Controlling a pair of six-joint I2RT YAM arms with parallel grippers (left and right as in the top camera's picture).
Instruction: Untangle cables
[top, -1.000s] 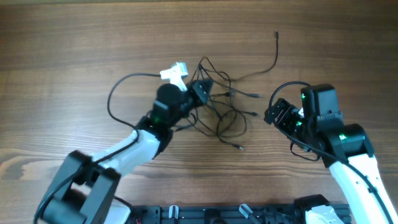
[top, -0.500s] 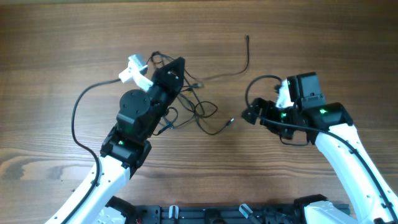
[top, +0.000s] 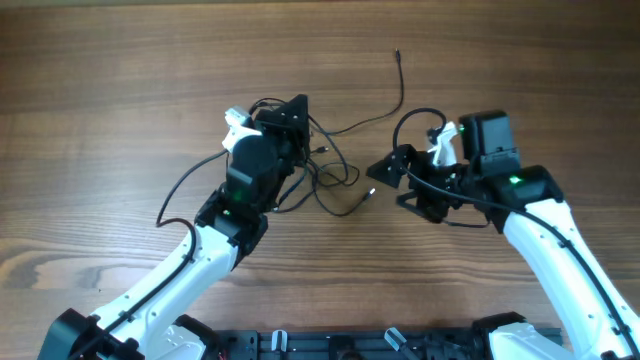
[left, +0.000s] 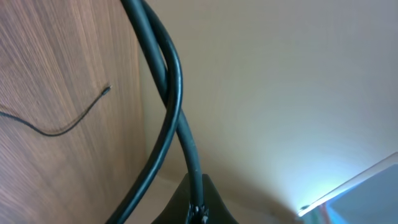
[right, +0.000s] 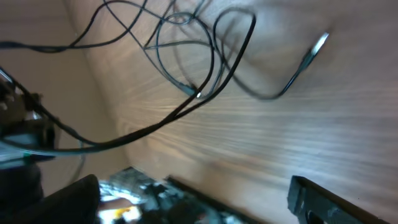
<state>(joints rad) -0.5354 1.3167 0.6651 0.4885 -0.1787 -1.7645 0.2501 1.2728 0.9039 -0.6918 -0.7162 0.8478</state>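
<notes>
Overhead: we're watching the left gripper (top: 290, 118) clamping the cables (top: 325, 175), the tangle trailing rightward from it. The right gripper (top: 396, 186), jaws spread wide and nearer, is hovering just right of a plug tip (top: 370, 196).

Left wrist: we're seeing more than one strand (left: 56, 133); its fingertips are showing.

Right wrist: the cables are lying straight ahead. We're spotting no containers.

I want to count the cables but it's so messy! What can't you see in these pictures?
Overhead: the left gripper sits over the cables, hiding whether it pinches any.
Overhead: strands too thin and tangled to count.
Left wrist: a thick wire fills the view; only the gripper's fingertips show.
Right wrist: blur smears the strands; the right gripper is mostly cut off by the bottom edge.
</notes>
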